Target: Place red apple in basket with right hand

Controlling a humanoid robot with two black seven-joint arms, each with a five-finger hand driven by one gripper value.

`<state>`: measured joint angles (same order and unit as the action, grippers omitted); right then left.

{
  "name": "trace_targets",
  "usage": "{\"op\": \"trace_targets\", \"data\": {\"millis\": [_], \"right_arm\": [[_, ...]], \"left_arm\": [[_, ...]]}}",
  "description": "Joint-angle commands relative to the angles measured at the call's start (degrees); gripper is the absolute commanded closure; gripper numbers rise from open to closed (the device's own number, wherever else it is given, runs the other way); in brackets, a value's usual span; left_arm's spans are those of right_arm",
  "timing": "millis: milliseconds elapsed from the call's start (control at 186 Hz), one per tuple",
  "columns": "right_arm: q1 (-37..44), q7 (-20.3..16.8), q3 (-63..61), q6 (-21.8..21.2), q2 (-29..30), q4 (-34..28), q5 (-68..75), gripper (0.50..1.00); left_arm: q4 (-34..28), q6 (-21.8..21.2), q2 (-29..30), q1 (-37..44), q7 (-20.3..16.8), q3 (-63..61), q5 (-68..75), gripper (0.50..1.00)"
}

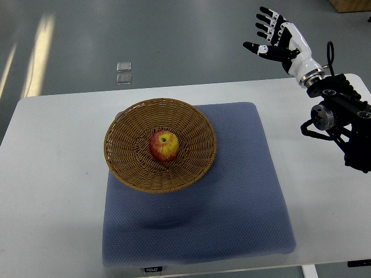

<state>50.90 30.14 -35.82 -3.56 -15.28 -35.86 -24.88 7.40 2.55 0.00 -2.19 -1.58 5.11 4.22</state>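
Resting in the wicker basket [124, 147], the red apple [164, 145] lies far from the spread, empty right hand [278, 36].

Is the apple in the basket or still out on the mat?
In. The apple sits at the bottom of the basket, wicker wall all around it. The right hand is open, raised well away.

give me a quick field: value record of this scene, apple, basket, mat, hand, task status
apple: red apple lying in the middle of the basket, stem end up
basket: round wicker basket on the upper left part of the mat
mat: blue mat on the white table
right hand: right hand raised beyond the table's far right corner, fingers spread, holding nothing
left hand: not in view
task status: apple is in the basket, hand clear of it
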Motion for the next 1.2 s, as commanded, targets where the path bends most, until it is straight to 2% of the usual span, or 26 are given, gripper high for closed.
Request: {"op": "trace_targets", "data": {"millis": [0, 274, 430, 656, 1194], "right_arm": [[-1.5, 0.1, 0.0, 0.0, 0.3, 0.1, 3.8, 0.587], [-4.1, -0.2, 0.1, -0.8, 1.8, 0.0, 16.9, 0.587], [-4.9, -0.4, 0.1, -3.2, 2.5, -0.1, 23.6, 0.587], [-6.3, -1.1, 0.2, -3.8, 3.9, -0.3, 23.8, 0.585], [-8.0, 0.0, 0.0, -3.4, 6.3, -0.3, 23.4, 0.579]], "left_arm": [[0.1, 0.0, 0.0, 0.0, 0.0, 0.0, 0.0, 0.500], [0.0, 0.0, 0.0, 0.0, 0.0, 0.0, 0.0, 0.500], [0.1, 0.0, 0.0, 0.0, 0.0, 0.0, 0.0, 0.500], [0.0, 0.0, 0.0, 0.0, 0.0, 0.1, 0.0, 0.500], [0.0, 0.0, 0.0, 0.0, 0.0, 0.0, 0.0, 0.500]]}}
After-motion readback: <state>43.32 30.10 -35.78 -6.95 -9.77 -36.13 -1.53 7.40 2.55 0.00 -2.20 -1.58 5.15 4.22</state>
